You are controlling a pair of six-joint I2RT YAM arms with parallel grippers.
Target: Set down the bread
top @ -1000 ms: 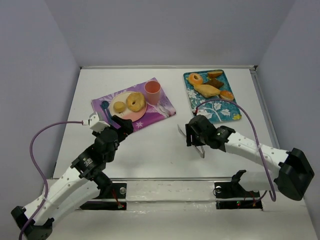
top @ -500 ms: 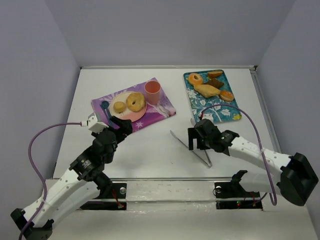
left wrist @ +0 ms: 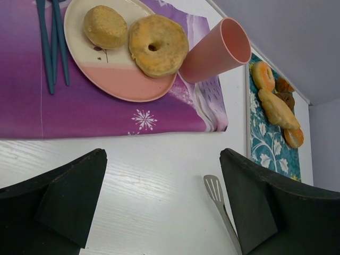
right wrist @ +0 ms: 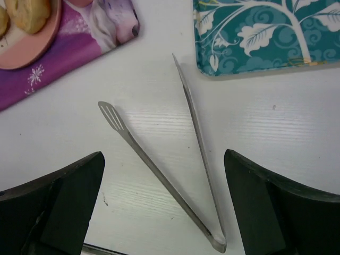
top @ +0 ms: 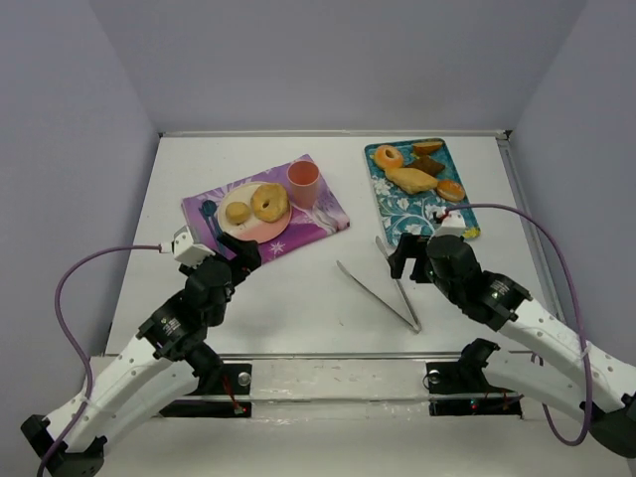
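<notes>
The right jaws stand wide open with nothing between them, hanging well above the tongs [right wrist: 112, 118], which lie free on the counter [top: 298, 288]. The tongs are spread in a V, hinge toward the near right and flat tips pointing far and left, so their long axis runs mostly near to far, between the two fingers in the right wrist view. The left jaws are also open and empty, over bare counter near the purple mat [left wrist: 79, 114].

Bread sits in two places. A ring-shaped piece [left wrist: 158, 45] and a round bun [left wrist: 105, 26], both golden and dry-looking, rest side by side on the pink plate [left wrist: 122, 85] at the far left, beside the pink cup [left wrist: 212, 53]. More pieces [top: 412, 179], a glazed ring, a long pale roll and darker slices, crowd the far end of the teal tray [right wrist: 255, 48] at the far right.

The right arm [top: 497, 298] is nearer the tongs and tray; the left arm [top: 184, 318] is nearer the plate. Any further piece would probably call for taking up the tongs along that axis
</notes>
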